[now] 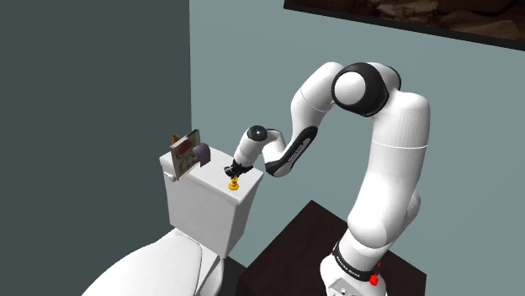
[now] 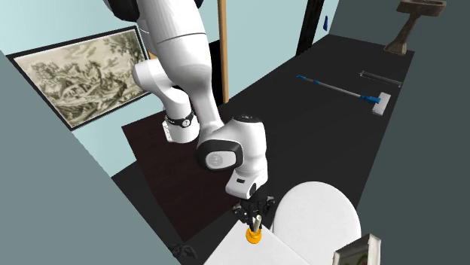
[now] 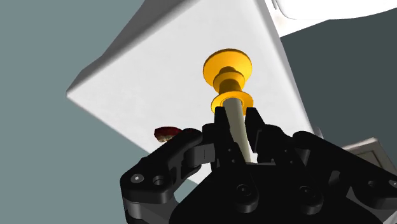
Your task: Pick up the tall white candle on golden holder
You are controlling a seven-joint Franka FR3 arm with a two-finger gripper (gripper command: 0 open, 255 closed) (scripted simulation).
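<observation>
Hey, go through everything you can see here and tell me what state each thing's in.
End effector: shut on the candle.
Candle: standing in its holder, clasped between the fingers.
Holder: base resting on the tank, not yet lifted.
Toilet lid: down.
Mop: lying flat on the floor.

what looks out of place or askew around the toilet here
Nothing spilled or damaged. The candle sits straight in its golden holder near the edge of the toilet tank lid, clasped by the gripper. The one oddity: a mop lying flat on the floor.
</observation>
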